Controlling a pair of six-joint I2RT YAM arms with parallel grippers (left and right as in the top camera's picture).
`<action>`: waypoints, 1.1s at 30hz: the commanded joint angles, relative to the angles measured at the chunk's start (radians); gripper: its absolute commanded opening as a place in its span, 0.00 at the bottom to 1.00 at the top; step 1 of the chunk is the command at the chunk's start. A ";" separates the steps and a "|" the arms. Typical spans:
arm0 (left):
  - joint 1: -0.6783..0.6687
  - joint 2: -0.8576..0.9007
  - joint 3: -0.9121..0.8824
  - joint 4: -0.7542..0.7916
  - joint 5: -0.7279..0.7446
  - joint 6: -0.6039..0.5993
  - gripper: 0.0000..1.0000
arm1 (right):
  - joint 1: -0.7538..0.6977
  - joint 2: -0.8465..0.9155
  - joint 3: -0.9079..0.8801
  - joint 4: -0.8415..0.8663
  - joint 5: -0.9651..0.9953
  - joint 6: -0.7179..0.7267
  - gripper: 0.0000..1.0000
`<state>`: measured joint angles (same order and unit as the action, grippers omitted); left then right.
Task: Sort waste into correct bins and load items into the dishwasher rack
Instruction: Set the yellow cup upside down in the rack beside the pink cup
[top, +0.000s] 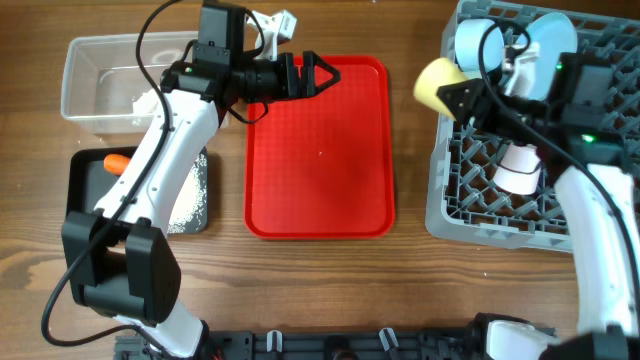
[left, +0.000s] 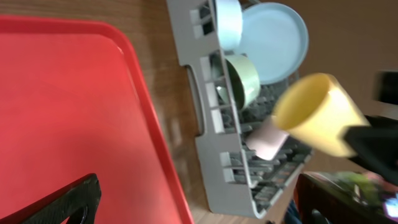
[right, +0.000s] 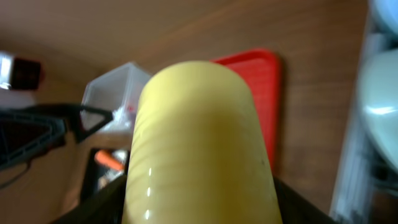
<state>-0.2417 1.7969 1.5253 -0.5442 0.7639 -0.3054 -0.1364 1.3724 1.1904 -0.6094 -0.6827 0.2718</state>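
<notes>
On my overhead feed the red tray (top: 320, 150) lies flat mid-table, long side running top to bottom on screen, with rounded corners and a low raised rim. Underneath is the brown wood-grain table (top: 40, 250), grain going left to right. My right wrist cam only catches one tray corner, pretty blurry.

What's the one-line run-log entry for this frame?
left gripper: open, empty, over red tray | right gripper: shut on yellow cup, at dishwasher rack edge
</notes>
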 joint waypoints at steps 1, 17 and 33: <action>0.002 -0.014 0.012 0.002 -0.056 0.006 1.00 | -0.015 -0.076 0.180 -0.196 0.307 -0.041 0.55; 0.002 -0.014 0.012 0.002 -0.056 0.006 1.00 | -0.533 0.047 0.368 -0.590 0.511 -0.068 0.50; 0.002 -0.014 0.012 0.002 -0.056 0.006 1.00 | -0.521 0.319 0.357 -0.668 0.496 -0.123 0.51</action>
<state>-0.2420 1.7969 1.5253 -0.5449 0.7143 -0.3050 -0.6861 1.6718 1.5429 -1.2785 -0.1829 0.1722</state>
